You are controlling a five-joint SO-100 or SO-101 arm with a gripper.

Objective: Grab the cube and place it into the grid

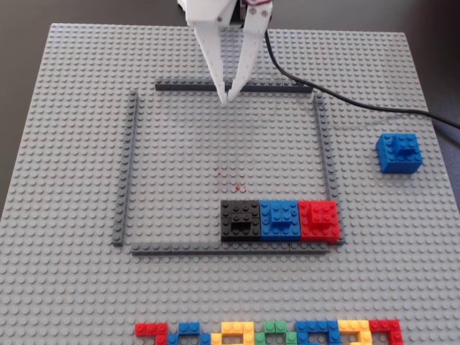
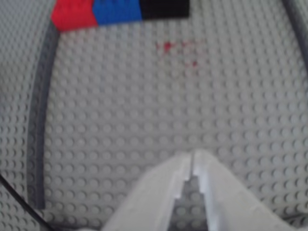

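In the fixed view the bright blue cube [image 1: 399, 152] sits on the grey studded baseplate [image 1: 65, 144], to the right of and outside the grid [image 1: 126, 172] of thin dark grey strips. My white gripper [image 1: 227, 97] hangs over the grid's far edge, fingertips together and nothing between them. The wrist view shows the same gripper [image 2: 191, 156] shut above bare studs, with a grid strip [image 2: 37, 144] on the left. The outside cube is out of the wrist view.
A black block [image 1: 240, 219], a second blue block [image 1: 279, 218] and a red block [image 1: 318, 219] stand in a row in the grid's near right corner. A multicoloured row of flat bricks [image 1: 273, 334] lines the near edge. A black cable [image 1: 345, 97] trails to the right.
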